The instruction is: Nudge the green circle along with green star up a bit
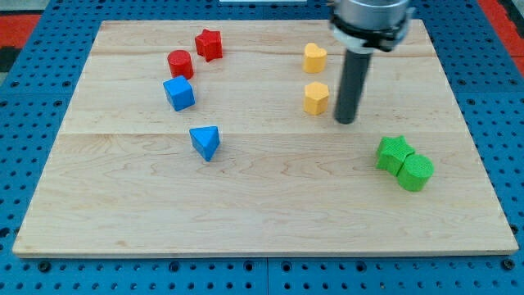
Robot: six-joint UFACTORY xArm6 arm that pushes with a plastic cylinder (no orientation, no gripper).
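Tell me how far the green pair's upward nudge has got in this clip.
Done: nothing visible; the green star and green circle sit touching near the view's lower right. In hand: my tip stands above and left of them, beside the yellow hexagon, touching neither green block. Left: getting below the pair and pushing both toward the view's top.

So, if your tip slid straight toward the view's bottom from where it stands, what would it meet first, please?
Probably nothing: my tip would pass just left of the green star and green circle, though depth is unclear.

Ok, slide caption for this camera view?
My tip sits above-left of the touching green star and green circle.
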